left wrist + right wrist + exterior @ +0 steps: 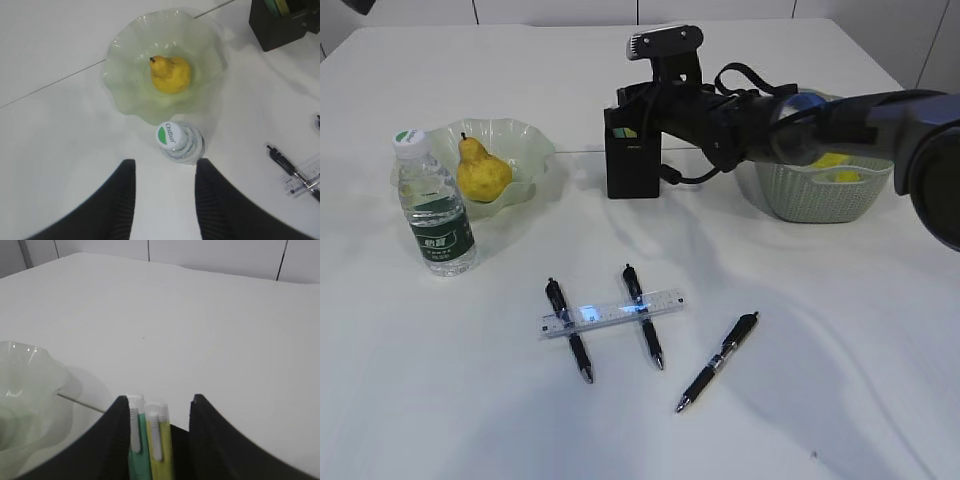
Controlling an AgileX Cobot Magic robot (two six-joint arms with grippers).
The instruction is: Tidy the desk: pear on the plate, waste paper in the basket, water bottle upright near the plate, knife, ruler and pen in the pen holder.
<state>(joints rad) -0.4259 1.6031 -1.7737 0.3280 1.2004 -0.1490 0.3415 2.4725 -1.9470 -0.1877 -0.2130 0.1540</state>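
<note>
We see the yellow pear [482, 172] on the ruffled green plate [532, 146], the water bottle [435, 220] upright beside it, and the clear ruler [613, 312] seemingly across two pens [642, 315].

Basket [790, 195] interior largely hidden behind the right arm; ruler [306, 179] cut off by frame edge in the left wrist view only (markings illegible).

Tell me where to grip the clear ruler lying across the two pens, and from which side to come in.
Grip the ruler from above at its middle, between the left pen and middle pen, pinching across its narrow width. It lies flat, probably propped slightly off the desk by those pens, so fingers might get under its long edges there. Its ends overhang and would likely tip.
</note>
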